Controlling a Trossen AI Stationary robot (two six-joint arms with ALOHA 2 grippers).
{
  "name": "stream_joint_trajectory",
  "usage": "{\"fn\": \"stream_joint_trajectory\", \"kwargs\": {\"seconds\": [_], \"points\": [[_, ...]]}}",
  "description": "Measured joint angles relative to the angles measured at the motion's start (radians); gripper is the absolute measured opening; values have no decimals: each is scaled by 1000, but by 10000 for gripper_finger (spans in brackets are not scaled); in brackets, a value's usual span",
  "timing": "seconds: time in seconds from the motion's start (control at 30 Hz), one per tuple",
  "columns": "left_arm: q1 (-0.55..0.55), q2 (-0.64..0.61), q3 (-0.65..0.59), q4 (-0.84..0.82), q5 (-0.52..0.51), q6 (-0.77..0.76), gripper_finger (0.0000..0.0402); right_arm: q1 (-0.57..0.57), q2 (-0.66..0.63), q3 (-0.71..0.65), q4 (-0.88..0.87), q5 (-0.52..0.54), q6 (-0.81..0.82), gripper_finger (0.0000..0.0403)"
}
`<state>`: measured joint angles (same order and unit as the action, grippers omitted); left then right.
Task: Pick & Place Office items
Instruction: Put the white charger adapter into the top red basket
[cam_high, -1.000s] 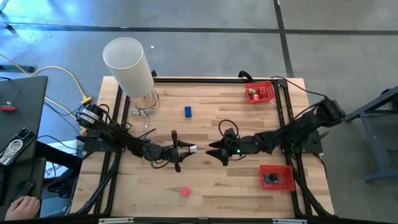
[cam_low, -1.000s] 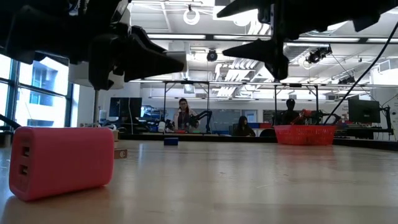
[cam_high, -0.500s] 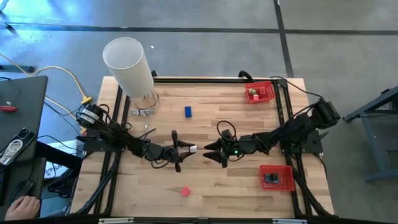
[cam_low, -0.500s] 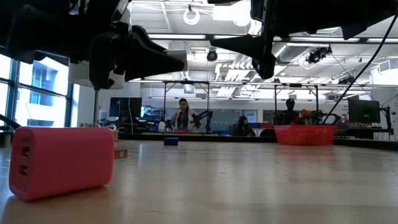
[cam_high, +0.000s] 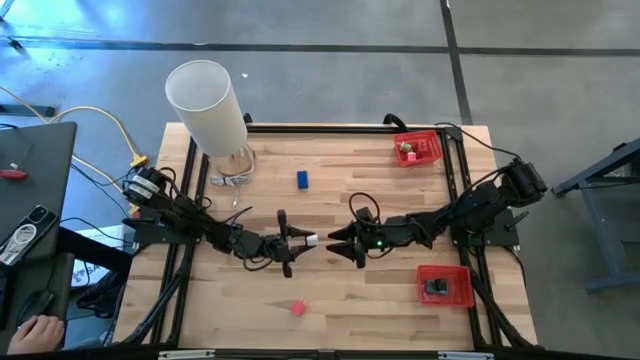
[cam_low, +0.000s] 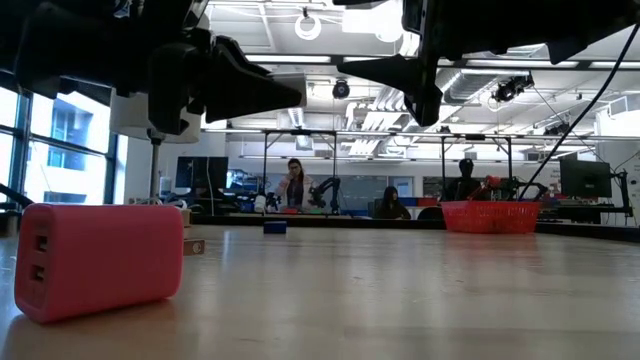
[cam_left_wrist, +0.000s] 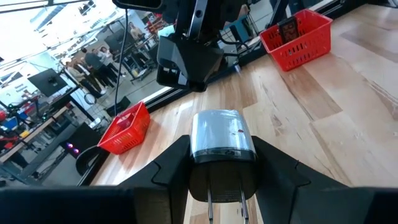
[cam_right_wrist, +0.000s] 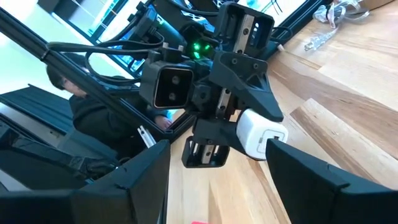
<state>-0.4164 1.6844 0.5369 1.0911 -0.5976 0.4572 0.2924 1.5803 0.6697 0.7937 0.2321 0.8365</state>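
Observation:
My left gripper (cam_high: 303, 240) is above the table's middle, shut on a small white plug adapter (cam_high: 312, 240) with metal prongs, which shows large in the left wrist view (cam_left_wrist: 222, 140). My right gripper (cam_high: 335, 243) is open and faces it from the right, just short of the adapter, with its fingers spread wide (cam_right_wrist: 217, 149). A pink charger block (cam_low: 100, 260) lies flat near the table's near edge (cam_high: 298, 308). A small blue piece (cam_high: 302, 179) lies farther back. My left gripper pinches the white adapter between its two fingers (cam_left_wrist: 174, 165), on the two sides of the body at the prong end (cam_left_wrist: 205, 171). The fingers come in level from the table's left. The white end (cam_right_wrist: 261, 138) sticks out past the fingertips, lifted clear of the table.
A tall white cylinder (cam_high: 207, 105) stands at the far left corner. One red tray (cam_high: 418, 148) sits at the far right with small pieces in it, another red tray (cam_high: 444, 285) at the near right holds a black piece. Bare wood lies between them.
My right gripper has moved toward the table's left, closer to my left gripper and the white adapter, staying open. My left gripper has kept its hold almost in place.

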Motion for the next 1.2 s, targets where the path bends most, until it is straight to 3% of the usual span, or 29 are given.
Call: {"fn": "stream_joint_trajectory", "kwargs": {"seconds": [1.2], "points": [[2,0,65,-41,-2,53,131,0,0,0,34,-29,-2,254]]}}
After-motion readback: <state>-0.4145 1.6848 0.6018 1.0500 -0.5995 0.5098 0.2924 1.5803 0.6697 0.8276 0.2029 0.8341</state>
